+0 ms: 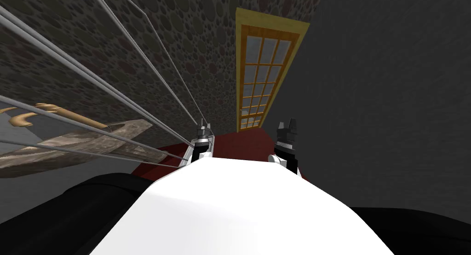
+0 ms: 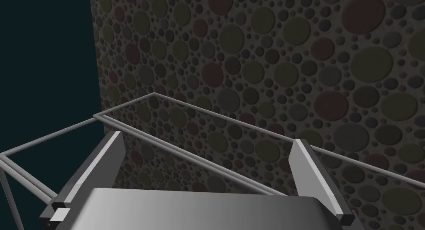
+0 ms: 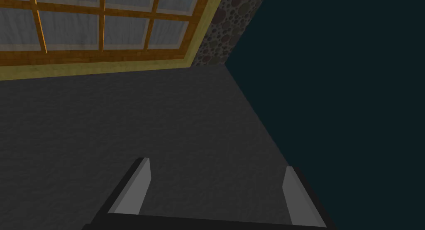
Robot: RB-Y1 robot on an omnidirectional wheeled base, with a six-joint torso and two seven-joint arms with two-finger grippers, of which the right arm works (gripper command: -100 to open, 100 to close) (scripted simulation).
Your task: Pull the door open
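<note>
Head view: the glass-paned, wood-framed door (image 1: 260,77) stands well ahead, beyond the red floor (image 1: 244,144). The left gripper (image 1: 204,124) and right gripper (image 1: 285,123) both gape wide, empty. The door is probably stiff and hinged, with fragile panes. I can make out no handle; grip the frame, never the glass.

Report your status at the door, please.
Both open: left gripper, right gripper. Ahead, paned door, untouched. Close to left gripper, thin grey rails.
</note>
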